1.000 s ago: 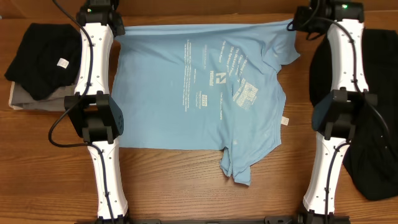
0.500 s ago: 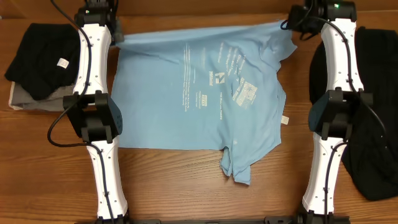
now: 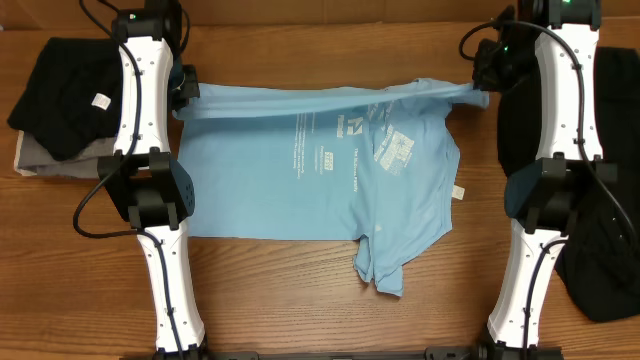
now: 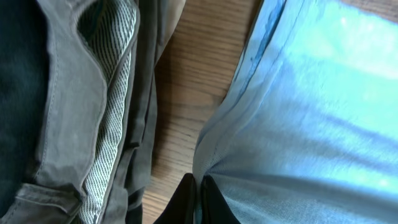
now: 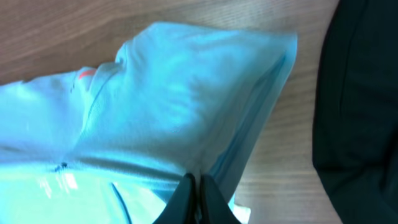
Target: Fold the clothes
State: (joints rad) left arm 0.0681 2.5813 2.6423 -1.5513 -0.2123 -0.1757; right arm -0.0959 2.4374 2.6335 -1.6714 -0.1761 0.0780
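Observation:
The light blue T-shirt [image 3: 330, 170] with white lettering lies across the table's middle, its far edge lifted and stretched between both grippers. My left gripper [image 3: 183, 97] is shut on the shirt's far left corner; the left wrist view shows the cloth [image 4: 298, 124] pinched at the fingertips [image 4: 200, 199]. My right gripper [image 3: 483, 88] is shut on the far right corner; the right wrist view shows the shirt [image 5: 186, 112] clamped at the gripper [image 5: 198, 193]. A black garment [image 3: 590, 180] lies at the right.
A pile of folded dark and grey clothes [image 3: 65, 100] sits at the far left; it shows as olive and striped cloth [image 4: 93, 106] in the left wrist view. One sleeve [image 3: 382, 268] sticks out toward the front. Bare wood lies along the front edge.
Both grippers have pulled the shirt's far edge up and toward the front, folding it over the shirt's body. The lettering near the far edge is now covered.

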